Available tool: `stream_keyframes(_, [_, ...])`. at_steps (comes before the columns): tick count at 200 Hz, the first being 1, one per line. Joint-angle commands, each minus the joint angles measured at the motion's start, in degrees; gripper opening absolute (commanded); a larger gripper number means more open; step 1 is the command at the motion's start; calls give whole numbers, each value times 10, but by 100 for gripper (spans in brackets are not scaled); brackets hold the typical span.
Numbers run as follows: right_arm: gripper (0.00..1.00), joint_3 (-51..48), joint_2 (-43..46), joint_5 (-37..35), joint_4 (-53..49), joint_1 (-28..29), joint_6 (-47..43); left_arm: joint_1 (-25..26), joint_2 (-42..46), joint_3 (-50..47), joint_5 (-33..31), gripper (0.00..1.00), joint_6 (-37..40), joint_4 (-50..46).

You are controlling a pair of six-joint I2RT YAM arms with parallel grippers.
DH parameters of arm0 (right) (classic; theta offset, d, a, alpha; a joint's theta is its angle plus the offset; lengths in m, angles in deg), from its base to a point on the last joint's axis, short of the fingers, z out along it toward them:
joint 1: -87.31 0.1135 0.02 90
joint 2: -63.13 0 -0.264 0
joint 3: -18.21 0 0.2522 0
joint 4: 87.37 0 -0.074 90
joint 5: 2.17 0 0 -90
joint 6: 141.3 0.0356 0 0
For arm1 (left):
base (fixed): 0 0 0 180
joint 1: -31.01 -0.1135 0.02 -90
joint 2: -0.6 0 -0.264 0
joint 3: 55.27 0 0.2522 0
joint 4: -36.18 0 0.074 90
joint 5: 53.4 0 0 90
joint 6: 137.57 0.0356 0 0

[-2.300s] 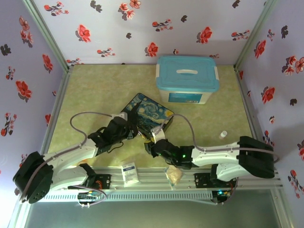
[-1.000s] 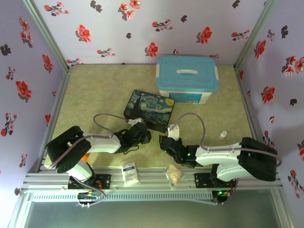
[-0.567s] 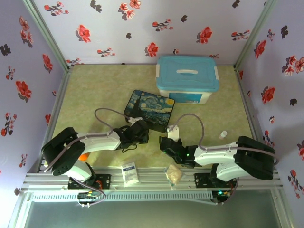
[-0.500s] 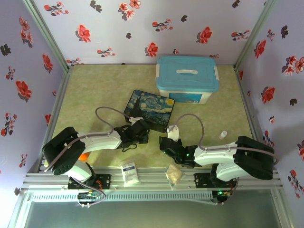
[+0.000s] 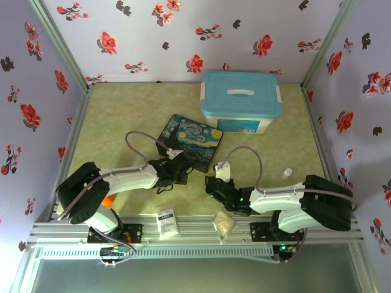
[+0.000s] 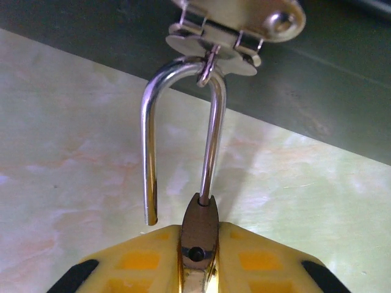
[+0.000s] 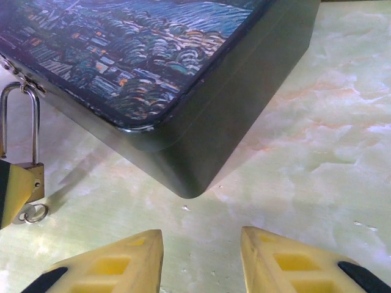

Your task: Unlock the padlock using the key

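Observation:
The brass padlock (image 6: pixel 200 218) is pinched edge-on in my left gripper (image 6: pixel 200 228), which is shut on its body. Its silver shackle (image 6: pixel 146 152) stands open: one leg ends free above the table, the other runs into the body. The bend hooks through the small ring of the hasp (image 6: pixel 238 12) on the dark starry-night box (image 5: pixel 192 139). In the right wrist view the padlock (image 7: pixel 36 180) hangs at the box's left edge, with a small silver ring (image 7: pixel 33 213) under it. The key's blade is hidden. My right gripper (image 7: pixel 201 235) is open and holds nothing, just short of the box corner (image 7: pixel 195 165).
A white bin with a blue lid (image 5: pixel 241 101) stands behind the box. A small white cap-like piece (image 5: pixel 286 173) lies at the right. Two small packets (image 5: pixel 166 223) (image 5: pixel 224 224) rest on the front rail. Both arms lie low in front of the box.
My left gripper has come down toward the table, and its jaws have closed markedly. The right arm has moved right and down.

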Motion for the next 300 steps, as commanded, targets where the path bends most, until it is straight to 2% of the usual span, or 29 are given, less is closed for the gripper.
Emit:
stream_keyframes(1, [38, -7, -3, -11, 6, 4, 18, 3, -18, 25, -40, 19, 29, -80])
stream_keyframes(63, [38, -3, -9, -14, 1, 3, 18, 45, -69, 77, -56, 23, 20, -108])
stream_keyframes(119, [38, -8, -10, -15, -1, 3, 24, 61, -77, 97, -61, 32, 18, -124])
stream_keyframes(145, [38, -16, -6, -9, 15, 4, 19, 66, -63, 95, -55, 36, 17, -114])
stream_keyframes(182, [43, -50, 32, 3, 85, 20, -30, 61, 6, 72, -54, 50, 17, -89])
stream_keyframes(190, [50, -60, 43, 23, 113, 21, -40, 54, 33, 61, -49, 52, 20, -81])
stream_keyframes(207, [73, -68, 62, 56, 141, 22, -55, 32, 105, 33, -26, 59, 37, -51])
stream_keyframes(225, [83, -57, 85, 82, 126, 24, -65, 3, 190, 0, 3, 75, 55, -15])
stream_keyframes(240, [87, -41, 90, 108, 115, 27, -84, -26, 255, -30, 24, 99, 60, 16])
stream_keyframes(268, [86, 8, 48, 177, 113, 32, -115, -100, 331, -78, 75, 100, 63, 50])
stream_keyframes(300, [78, 65, -59, 178, 154, 26, -96, -171, 345, -102, 123, 100, 66, 58])
